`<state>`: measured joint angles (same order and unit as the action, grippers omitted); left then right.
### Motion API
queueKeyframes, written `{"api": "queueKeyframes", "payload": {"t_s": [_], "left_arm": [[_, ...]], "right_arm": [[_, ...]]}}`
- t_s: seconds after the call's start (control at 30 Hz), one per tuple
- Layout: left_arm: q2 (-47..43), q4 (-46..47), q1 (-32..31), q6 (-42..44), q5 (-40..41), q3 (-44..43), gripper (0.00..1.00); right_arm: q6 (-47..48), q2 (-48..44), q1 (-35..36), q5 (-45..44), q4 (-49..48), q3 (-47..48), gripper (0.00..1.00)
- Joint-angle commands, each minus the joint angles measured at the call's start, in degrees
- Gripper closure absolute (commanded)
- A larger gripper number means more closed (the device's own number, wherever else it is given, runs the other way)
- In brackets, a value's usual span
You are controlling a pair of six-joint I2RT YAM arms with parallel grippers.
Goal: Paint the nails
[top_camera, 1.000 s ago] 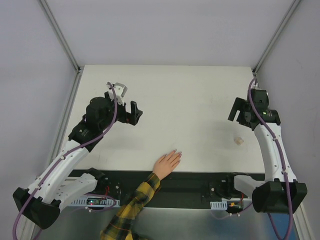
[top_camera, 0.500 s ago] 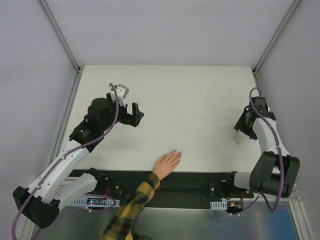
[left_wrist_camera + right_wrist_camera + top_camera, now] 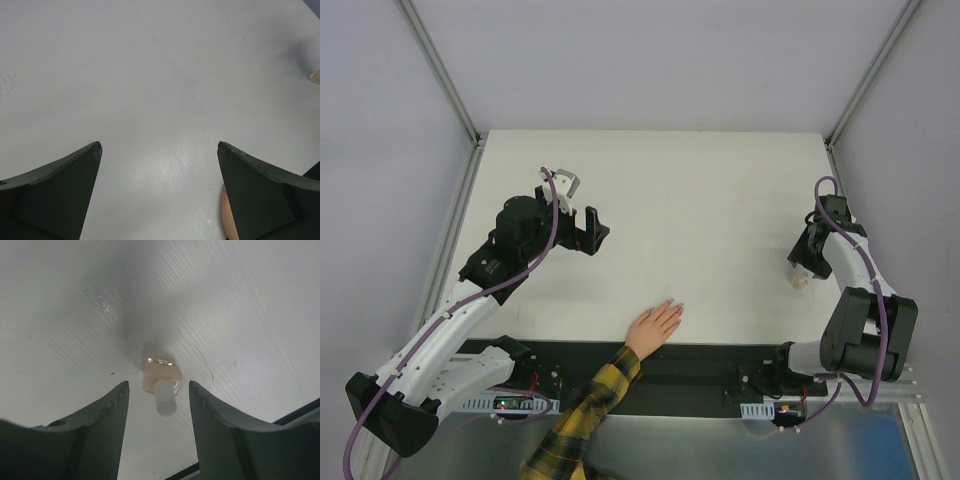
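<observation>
Here, the right claw (image 3: 156, 386) sits open around a small beige bottle (image 3: 161, 375), not touching it, by the tabletop's (image 3: 700, 190) right edge. The left claw (image 3: 159, 146) is wide open. A hand (image 3: 654, 327) rests at the near edge.

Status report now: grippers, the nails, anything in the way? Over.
Left gripper open, empty. Right gripper open, astride the bottle, no contact. Nails on flat hand, unobstructed.

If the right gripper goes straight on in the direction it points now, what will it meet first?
Probably the small beige bottle: its white cap stands between the open jaws of the right gripper. Depth is unclear; the table lies beneath.
</observation>
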<state>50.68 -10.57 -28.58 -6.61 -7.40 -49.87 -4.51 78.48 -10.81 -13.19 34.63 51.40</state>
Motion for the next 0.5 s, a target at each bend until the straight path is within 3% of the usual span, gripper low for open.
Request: {"api": "queueKeyframes", "payload": {"t_s": [0.0, 0.47], "left_arm": [[0.0, 0.7, -0.7, -0.1, -1.6, -0.1, 0.01], [-0.1, 0.7, -0.7, -0.1, -2.5, -0.1, 0.01]], "right_arm": [[-0.8, 0.8, -0.4, -1.3, -0.4, -0.5, 0.48], [-0.5, 1.9, -0.4, -1.1, -0.9, -1.2, 0.56]]}}
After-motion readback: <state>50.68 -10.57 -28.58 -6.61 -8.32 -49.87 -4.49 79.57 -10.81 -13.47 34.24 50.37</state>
